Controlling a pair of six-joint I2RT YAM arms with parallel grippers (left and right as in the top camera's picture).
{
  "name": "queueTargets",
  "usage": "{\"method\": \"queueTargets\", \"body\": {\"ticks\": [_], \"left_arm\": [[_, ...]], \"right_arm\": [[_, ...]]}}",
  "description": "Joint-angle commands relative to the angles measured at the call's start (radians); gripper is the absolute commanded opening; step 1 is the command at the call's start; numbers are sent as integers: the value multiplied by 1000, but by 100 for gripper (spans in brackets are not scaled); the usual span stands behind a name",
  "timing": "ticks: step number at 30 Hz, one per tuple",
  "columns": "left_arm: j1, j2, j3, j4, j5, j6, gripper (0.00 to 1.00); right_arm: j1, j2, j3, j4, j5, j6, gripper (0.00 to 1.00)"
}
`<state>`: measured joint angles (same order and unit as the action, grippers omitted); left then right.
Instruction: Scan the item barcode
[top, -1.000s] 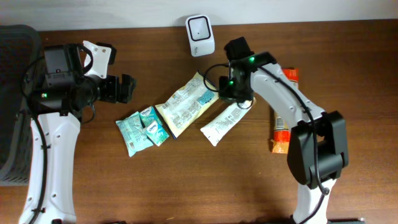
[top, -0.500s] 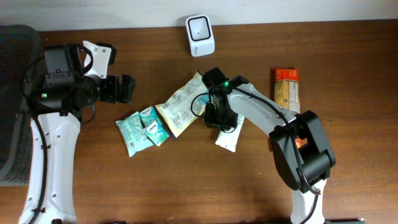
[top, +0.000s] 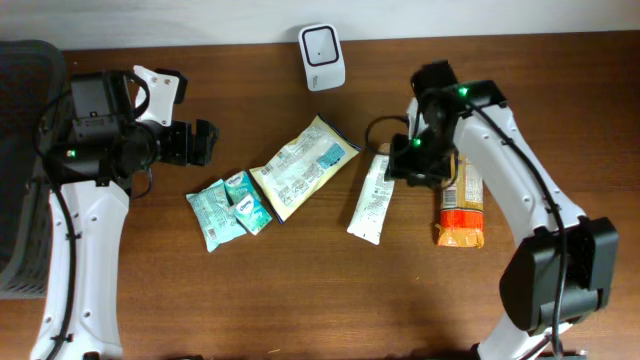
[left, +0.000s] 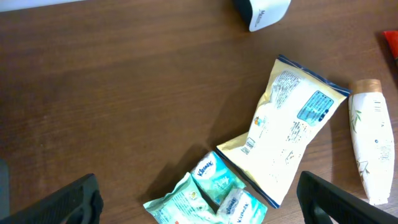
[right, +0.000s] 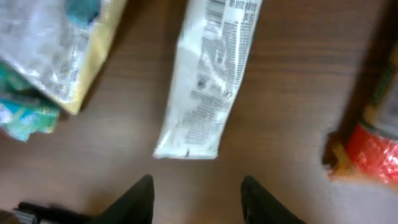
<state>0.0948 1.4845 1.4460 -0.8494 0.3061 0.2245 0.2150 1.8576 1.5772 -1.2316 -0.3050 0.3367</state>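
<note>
Right claw (right: 199, 196) has released tube (top: 372, 200) onto wooden table (top: 300, 290).

Open lane along the near edge of the table (top: 300, 300). Middle row is crowded: teal packs (top: 228, 206), pouch (top: 302, 166), tube (top: 370, 197), orange pack (top: 462, 222), with only a narrow pouch–tube gap. Scanner (top: 322, 43) sits at the far edge, basket (top: 22, 160) walls the left.

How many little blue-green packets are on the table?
3, bunched left of the yellow bag: a big packet on the left, a small packet on top, another packet lower right. They overlap, so more could hide.
</note>
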Motion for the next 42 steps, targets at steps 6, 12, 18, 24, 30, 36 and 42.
{"method": "queueTargets", "body": {"ticks": [6, 12, 18, 24, 30, 36, 42], "left_arm": [[2, -15, 14, 0, 0, 16, 99], [2, -15, 14, 0, 0, 16, 99], [2, -15, 14, 0, 0, 16, 99], [2, -15, 14, 0, 1, 16, 99], [2, -15, 14, 0, 0, 16, 99], [2, -15, 14, 0, 0, 16, 99], [2, -15, 14, 0, 0, 16, 99]], "right_arm": [[-50, 15, -453, 503, -240, -26, 62], [-31, 64, -553, 727, -274, 39, 50], [-32, 61, -549, 723, -286, 38, 4], [-18, 13, -333, 432, -286, -128, 4], [80, 0, 223, -43, -501, -504, 4], [95, -2, 488, -146, -743, -598, 4], [111, -2, 510, -156, -755, -573, 4]]}}
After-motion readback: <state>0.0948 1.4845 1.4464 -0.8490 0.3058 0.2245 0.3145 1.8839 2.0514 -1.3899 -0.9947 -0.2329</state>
